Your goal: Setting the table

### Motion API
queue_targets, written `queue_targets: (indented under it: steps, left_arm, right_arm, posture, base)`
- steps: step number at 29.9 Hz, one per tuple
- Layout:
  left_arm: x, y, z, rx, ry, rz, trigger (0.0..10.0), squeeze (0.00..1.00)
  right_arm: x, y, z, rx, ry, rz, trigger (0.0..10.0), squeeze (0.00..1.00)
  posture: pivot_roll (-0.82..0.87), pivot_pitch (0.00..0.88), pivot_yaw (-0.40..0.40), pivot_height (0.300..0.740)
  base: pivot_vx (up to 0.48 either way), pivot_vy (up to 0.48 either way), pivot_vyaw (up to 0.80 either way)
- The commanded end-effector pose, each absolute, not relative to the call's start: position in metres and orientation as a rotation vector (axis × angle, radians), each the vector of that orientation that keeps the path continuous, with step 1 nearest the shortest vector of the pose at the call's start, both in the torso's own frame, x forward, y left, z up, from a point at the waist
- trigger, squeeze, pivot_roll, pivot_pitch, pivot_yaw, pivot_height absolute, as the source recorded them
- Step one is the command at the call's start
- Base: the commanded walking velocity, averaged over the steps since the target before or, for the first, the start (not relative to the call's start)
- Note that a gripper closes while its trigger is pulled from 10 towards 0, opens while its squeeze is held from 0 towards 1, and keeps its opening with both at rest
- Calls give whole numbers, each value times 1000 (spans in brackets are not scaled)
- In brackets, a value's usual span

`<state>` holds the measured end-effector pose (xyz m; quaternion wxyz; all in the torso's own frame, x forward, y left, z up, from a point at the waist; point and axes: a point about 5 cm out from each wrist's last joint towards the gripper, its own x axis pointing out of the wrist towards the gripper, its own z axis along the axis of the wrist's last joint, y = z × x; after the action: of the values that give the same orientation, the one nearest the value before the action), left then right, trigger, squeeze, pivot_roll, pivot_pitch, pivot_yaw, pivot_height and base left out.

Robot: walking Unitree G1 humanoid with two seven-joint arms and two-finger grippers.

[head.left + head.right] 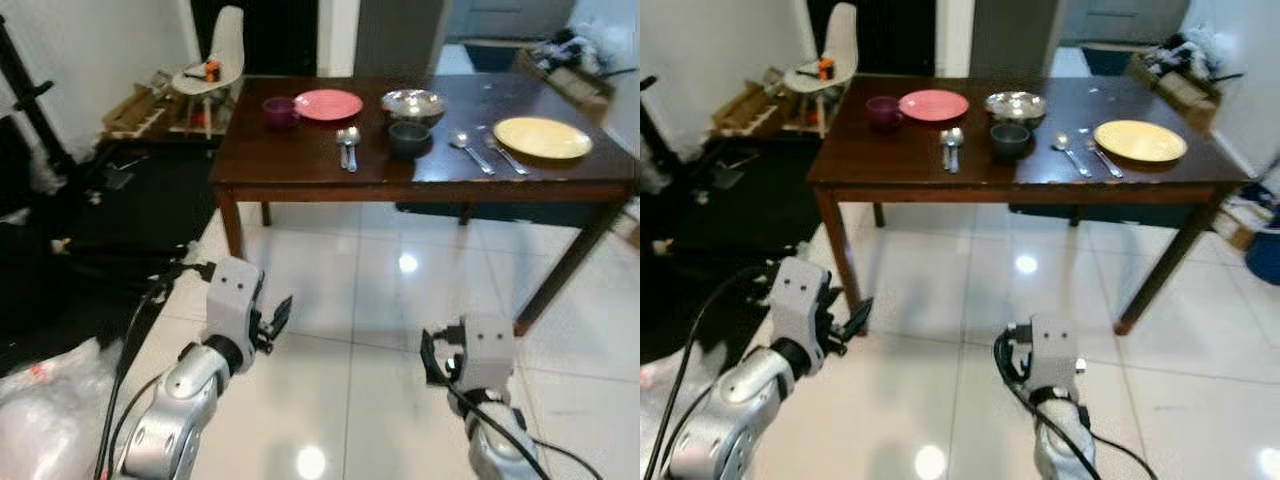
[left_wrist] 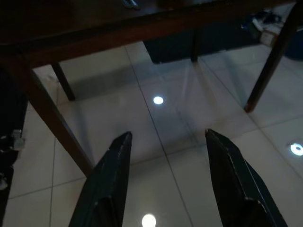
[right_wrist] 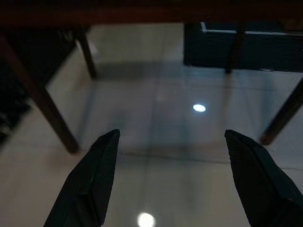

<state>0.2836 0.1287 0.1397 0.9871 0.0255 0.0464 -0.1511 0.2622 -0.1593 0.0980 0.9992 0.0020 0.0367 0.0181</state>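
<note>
- Desk (image 1: 300,172) of dark wood is standing ahead on a glossy white tiled floor (image 1: 350,330).
- Lying on it, from the robot's left: a purple cup (image 1: 279,111), a pink plate (image 1: 328,104), two spoons (image 1: 347,146), a dark bowl (image 1: 409,138), a silver bowl (image 1: 413,102), more cutlery (image 1: 488,150) and a yellow plate (image 1: 542,137).
- Left gripper (image 2: 165,142) and right gripper (image 3: 173,142) are hanging low over the floor, short of the desk, fingers spread apart and holding nothing.

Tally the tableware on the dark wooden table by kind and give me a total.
Plates: 2, the pink plate and the yellow plate
Bowls: 2, the metal bowl and the dark bowl
Cups: 1, the purple cup
Cutlery: 4, one pair and another pair
Total: 9
</note>
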Motion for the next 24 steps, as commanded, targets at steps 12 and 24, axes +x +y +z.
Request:
queue_targets:
  steps: [12, 24]
  left_arm:
    - [301, 148, 133, 74, 94, 15, 10000, 0]
    - [306, 153, 135, 78, 72, 87, 10000, 0]
  right_arm:
    - [286, -121, 166, 127, -184, 332, 10000, 0]
    - [294, -129, 164, 116, -161, 340, 10000, 0]
  posture:
    - [-57, 0, 75, 740]
    - [-54, 0, 49, 740]
  base:
    - [128, 0, -200]
    - [462, 0, 0]
